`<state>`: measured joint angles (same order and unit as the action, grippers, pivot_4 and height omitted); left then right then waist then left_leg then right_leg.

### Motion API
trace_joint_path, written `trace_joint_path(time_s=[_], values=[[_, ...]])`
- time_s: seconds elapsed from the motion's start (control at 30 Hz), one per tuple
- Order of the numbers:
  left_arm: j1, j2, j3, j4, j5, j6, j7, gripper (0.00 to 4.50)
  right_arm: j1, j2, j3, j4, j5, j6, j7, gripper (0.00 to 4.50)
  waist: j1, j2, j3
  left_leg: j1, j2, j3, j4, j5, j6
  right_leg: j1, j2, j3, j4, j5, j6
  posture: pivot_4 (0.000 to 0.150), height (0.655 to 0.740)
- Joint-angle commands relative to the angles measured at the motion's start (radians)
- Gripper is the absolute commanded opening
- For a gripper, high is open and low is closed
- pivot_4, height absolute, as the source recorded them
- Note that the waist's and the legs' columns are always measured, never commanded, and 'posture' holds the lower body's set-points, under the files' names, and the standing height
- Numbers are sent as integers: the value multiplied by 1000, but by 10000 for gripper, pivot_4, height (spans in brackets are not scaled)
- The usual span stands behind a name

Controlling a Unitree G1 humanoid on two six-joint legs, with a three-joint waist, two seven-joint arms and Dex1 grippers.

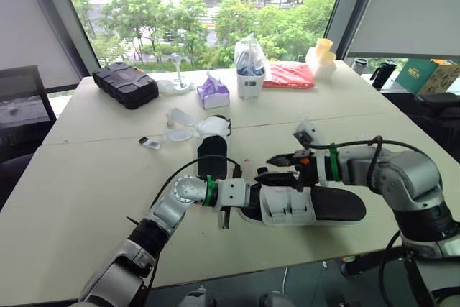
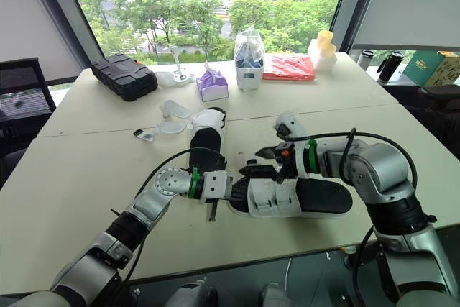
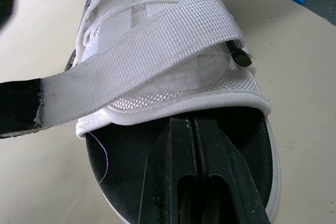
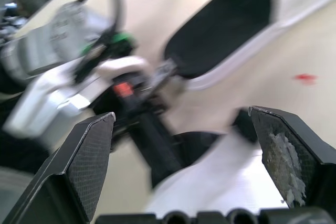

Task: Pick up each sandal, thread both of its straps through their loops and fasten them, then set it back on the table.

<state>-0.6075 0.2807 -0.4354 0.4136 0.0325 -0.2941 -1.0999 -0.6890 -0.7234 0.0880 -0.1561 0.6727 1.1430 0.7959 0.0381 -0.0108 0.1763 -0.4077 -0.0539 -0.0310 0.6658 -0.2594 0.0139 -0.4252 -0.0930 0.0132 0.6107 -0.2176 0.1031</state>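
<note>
Two black-soled sandals with white woven straps lie on the cream table [image 1: 86, 177]; the near sandal [image 1: 327, 205] sits along the front edge; the second sandal [image 1: 210, 150] lies toward the centre, apart from it; left gripper [image 3: 191, 129] closed, fingers pressed together over the near sandal's black footbed at its strapped end, just short of the loose white strap [image 3: 157, 45]; right gripper [image 4: 181, 114] spread wide, empty, poised above the straps

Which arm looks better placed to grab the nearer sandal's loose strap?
Right. The right gripper hangs open just above the white straps of the sandal; the left gripper is shut, over the sole at the toe end.
</note>
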Motion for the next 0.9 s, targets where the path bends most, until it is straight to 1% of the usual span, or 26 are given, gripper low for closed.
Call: trace_joint_path(time_s=[0.03,0.3,0.4,0.43,0.47,0.53,0.63,0.67,0.8,0.9], values=[[6,5,-24,21,35,15,-2,0,-56,7,38,57,-50,-30,15,44215,0,0,0,0,0,0,0,0,0,0,0,0,0,0,0,1500,7400],[10,4,-24,13,35,18,1,0,-118,24,153,185,-122,-60,124,44215,0,0,0,0,0,0,0,0,0,0,0,0,0,0,0,1500,7400],[17,8,-23,7,36,19,3,0,-127,31,168,196,-135,-66,154,36708,0,0,0,0,0,0,0,0,0,-1,0,0,0,0,0,1500,7400],[19,9,-23,5,36,19,4,0,-130,32,170,196,-137,-66,162,32384,0,0,0,0,0,0,0,0,0,-1,0,0,0,0,0,1500,7400],[21,10,-23,3,36,20,4,0,-131,34,172,196,-140,-66,170,26436,0,0,0,0,0,0,0,0,0,-1,0,0,0,0,0,1500,7400],[24,11,-23,0,36,21,5,0,-135,39,170,195,-144,-65,181,16997,-1,0,0,0,0,0,0,0,0,-1,0,0,0,0,0,1500,7400],[25,12,-24,-3,36,23,6,0,-141,46,161,189,-143,-56,190,1570,-1,0,0,0,0,0,0,0,0,-1,0,0,0,0,0,1500,7400],[26,13,-24,-4,36,24,6,0,-143,46,157,182,-140,-52,195,697,0,0,0,0,0,0,0,0,0,-1,0,0,0,0,0,1500,7400],[25,12,-26,-4,35,23,6,0,-154,28,122,130,-104,-21,220,697,0,0,0,0,0,0,0,0,0,-1,0,0,0,0,0,1500,7400],[23,16,-36,4,42,7,-3,0,-149,9,49,37,-25,2,253,697,0,1,0,-1,0,0,0,0,0,-2,0,0,0,0,0,1500,7400]])
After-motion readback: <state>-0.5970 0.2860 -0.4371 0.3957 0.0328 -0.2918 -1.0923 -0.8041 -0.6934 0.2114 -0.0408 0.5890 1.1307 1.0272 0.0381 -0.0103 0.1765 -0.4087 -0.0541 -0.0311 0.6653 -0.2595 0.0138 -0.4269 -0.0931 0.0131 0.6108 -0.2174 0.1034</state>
